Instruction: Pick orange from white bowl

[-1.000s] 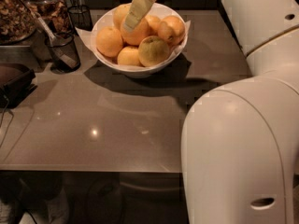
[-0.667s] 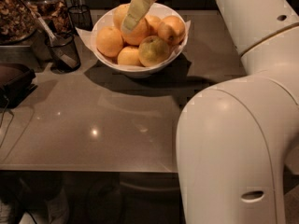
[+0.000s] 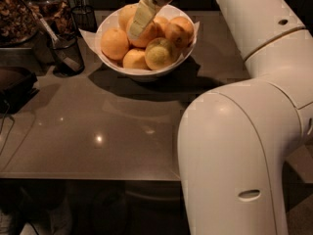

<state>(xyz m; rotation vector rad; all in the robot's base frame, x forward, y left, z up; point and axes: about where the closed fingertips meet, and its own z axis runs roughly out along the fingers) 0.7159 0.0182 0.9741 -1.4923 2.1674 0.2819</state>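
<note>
Arm (image 3: 234,146) in white housing fills the side of the frame nearest the camera, bending up and over so that it comes at the white bowl (image 3: 146,72) from above rather than across the rim. Below it the grey counter (image 3: 98,131) carries the white bowl at its far edge, and the flaring sides keep the piled fruit heaped together and exposed on top. A black mesh cup (image 3: 66,53) stands just beside the bowl, near enough that a sideways approach would risk clipping it.

Inside the bowl, the orange (image 3: 150,33) sits at the centre of the heap, high among its neighbours. It is probably the pick because nothing lies over it. A yellow-green fruit (image 3: 159,53) rests against it on the camera side of the bowl.

The end effector (image 3: 137,28) hangs tilted directly over the centre of the bowl, its pale tip down at the orange's skin. Whether it is open or closed, or has any hold on the fruit, I cannot tell.
</note>
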